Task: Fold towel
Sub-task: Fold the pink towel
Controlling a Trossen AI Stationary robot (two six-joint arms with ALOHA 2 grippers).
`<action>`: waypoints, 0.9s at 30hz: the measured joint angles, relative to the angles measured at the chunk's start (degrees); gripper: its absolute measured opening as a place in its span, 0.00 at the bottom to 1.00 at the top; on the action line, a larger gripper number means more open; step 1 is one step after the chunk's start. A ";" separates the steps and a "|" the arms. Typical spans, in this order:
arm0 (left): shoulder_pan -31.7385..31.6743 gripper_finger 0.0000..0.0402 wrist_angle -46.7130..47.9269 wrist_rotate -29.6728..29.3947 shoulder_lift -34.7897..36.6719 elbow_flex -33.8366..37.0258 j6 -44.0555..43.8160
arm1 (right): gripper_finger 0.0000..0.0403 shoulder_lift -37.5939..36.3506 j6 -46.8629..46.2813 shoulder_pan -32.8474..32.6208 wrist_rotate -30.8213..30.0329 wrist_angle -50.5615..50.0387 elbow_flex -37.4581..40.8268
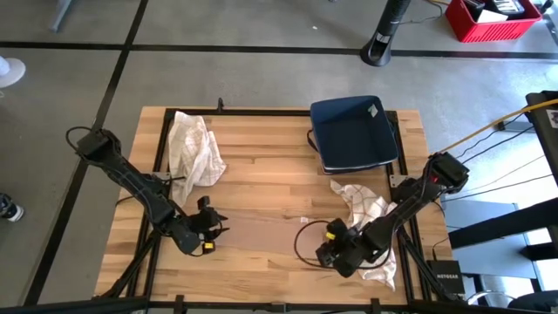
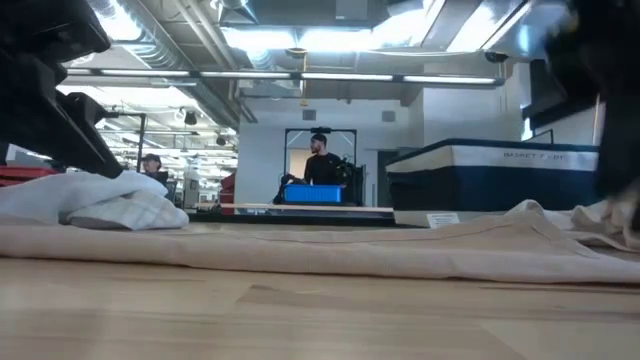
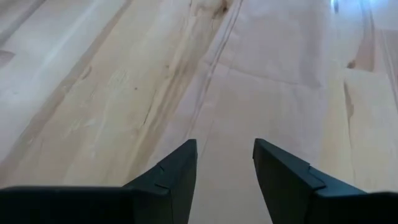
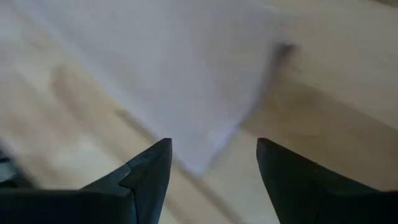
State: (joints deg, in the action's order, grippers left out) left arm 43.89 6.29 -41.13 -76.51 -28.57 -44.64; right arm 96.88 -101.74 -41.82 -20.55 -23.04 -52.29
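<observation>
Both my grippers, left gripper and right gripper, hung parted and empty; the crumpled white cloth towel lay at the right's two o'clock.

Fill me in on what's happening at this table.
Two robot arms are working on folding towels. A tan towel lies spread flat on the table, with the left gripper and right gripper both open and low at its opposite ends. Crumpled white towels wait nearby, beside a dark blue basket.
</observation>
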 joint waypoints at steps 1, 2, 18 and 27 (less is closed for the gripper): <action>0.10 0.37 0.02 0.00 0.00 0.06 -0.14 | 0.59 0.03 -0.90 0.04 -0.04 2.36 1.55; 0.24 0.37 0.08 0.00 -0.02 0.10 -0.20 | 0.59 0.01 -1.43 0.07 -0.12 5.23 2.83; -0.15 0.37 -2.19 0.03 -2.97 0.14 -0.34 | 0.59 4.85 -0.45 2.69 -2.33 26.39 10.70; -0.13 0.37 -2.85 0.05 -5.03 0.14 -0.29 | 0.47 7.00 3.10 4.35 -4.00 31.11 10.93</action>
State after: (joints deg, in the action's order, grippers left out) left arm 43.77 3.44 -41.08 -81.54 -28.42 -44.93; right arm 103.88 -98.64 -37.47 -24.55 8.07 -41.36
